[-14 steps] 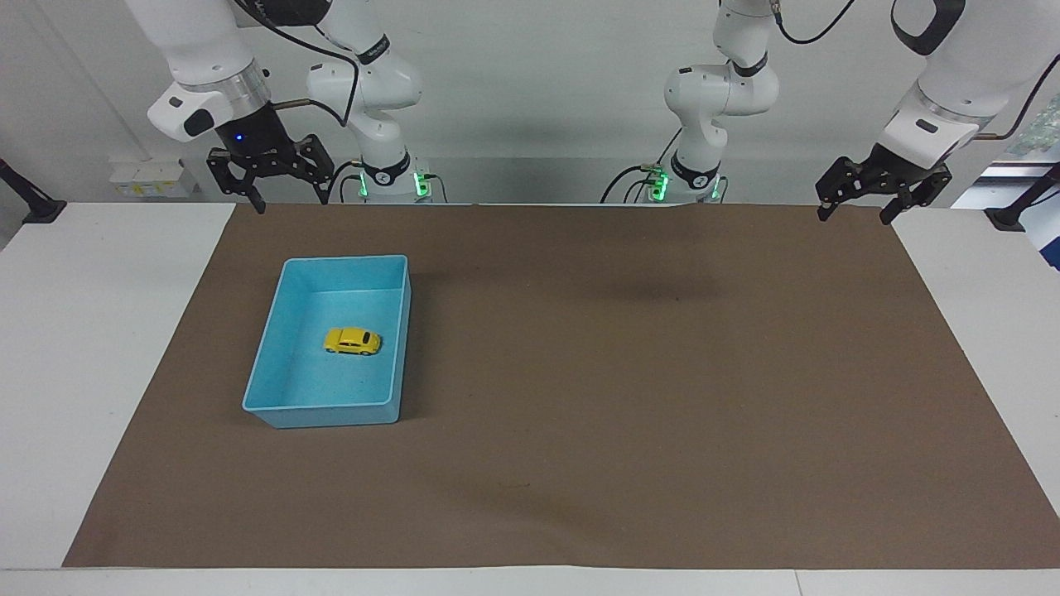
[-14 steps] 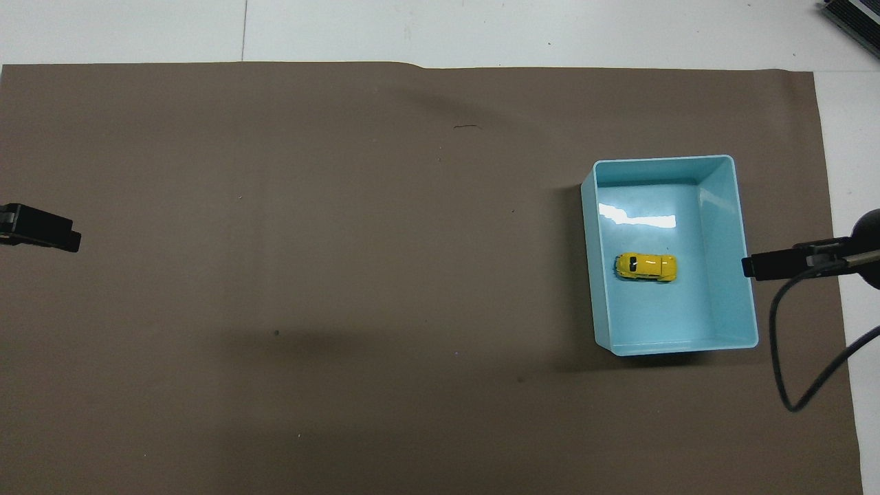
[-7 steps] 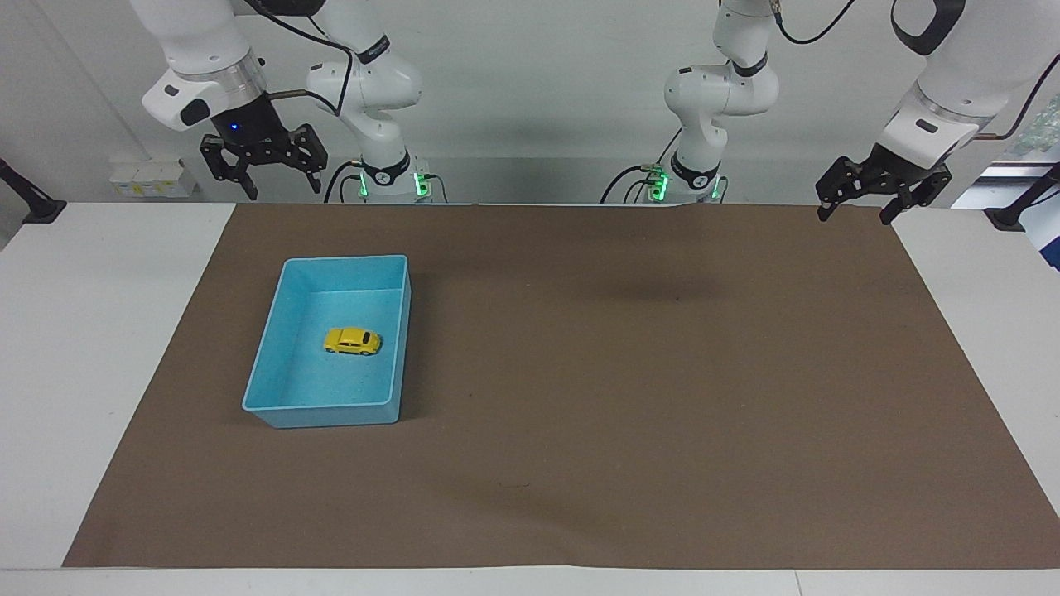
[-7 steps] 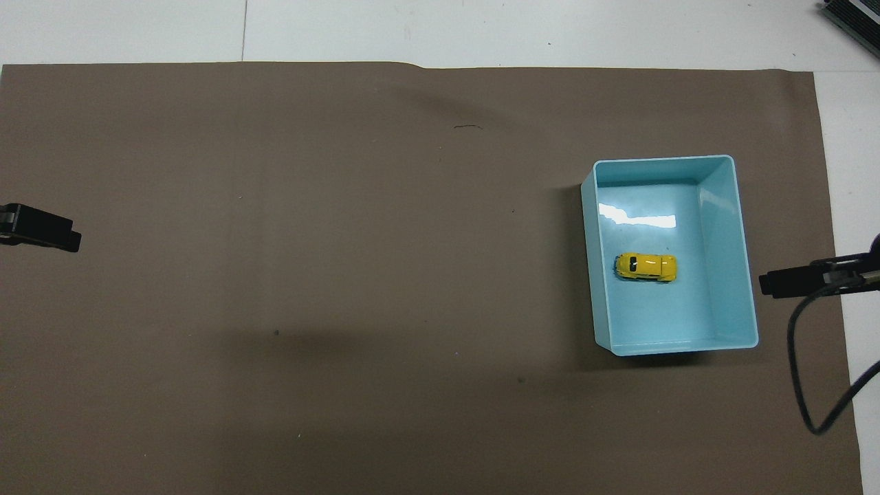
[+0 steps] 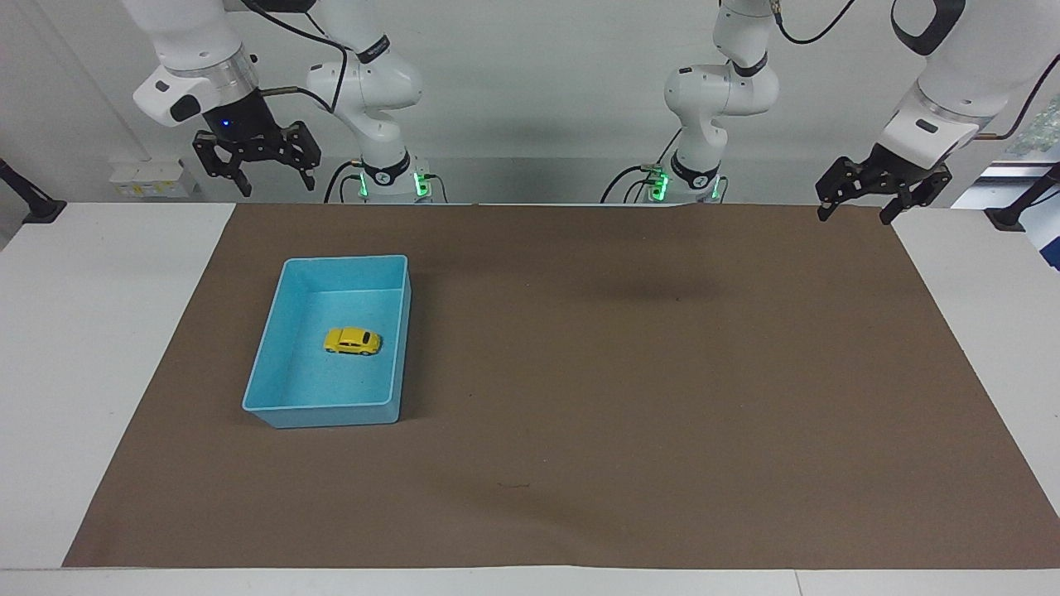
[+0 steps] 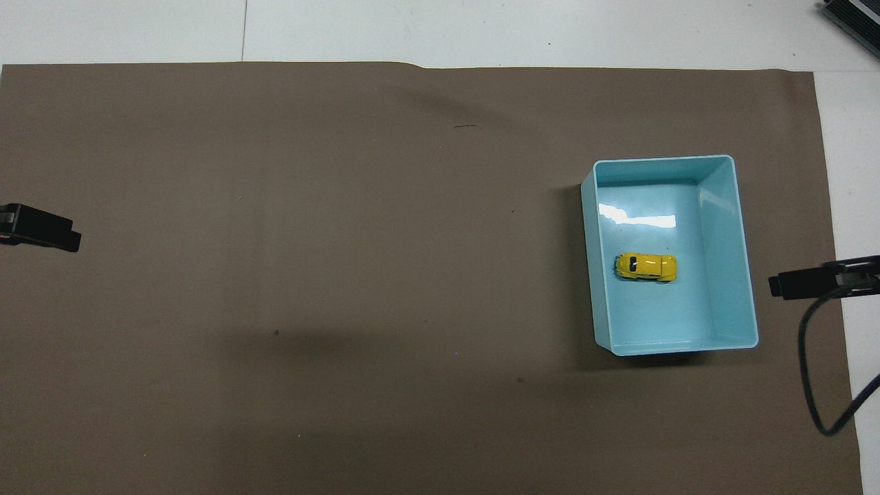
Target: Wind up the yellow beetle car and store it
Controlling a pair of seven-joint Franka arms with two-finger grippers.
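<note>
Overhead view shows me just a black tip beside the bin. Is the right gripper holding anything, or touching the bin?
Observer: No. The right gripper hangs open and empty, raised well above the light blue bin and touching nothing.
Operator: So the yellow beetle car is free?
Observer: Yes. The yellow beetle car sits on its wheels on the bin's floor, with nothing near it.
Operator: And the left gripper?
Observer: The left gripper waits open and empty, raised over the brown mat at its corner.

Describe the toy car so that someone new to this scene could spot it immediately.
Find the brown mat covering the table, then the light blue bin toward the right arm's end. The yellow beetle car sits on the bin's floor, tiny, rounded, bright yellow, the only thing inside.
</note>
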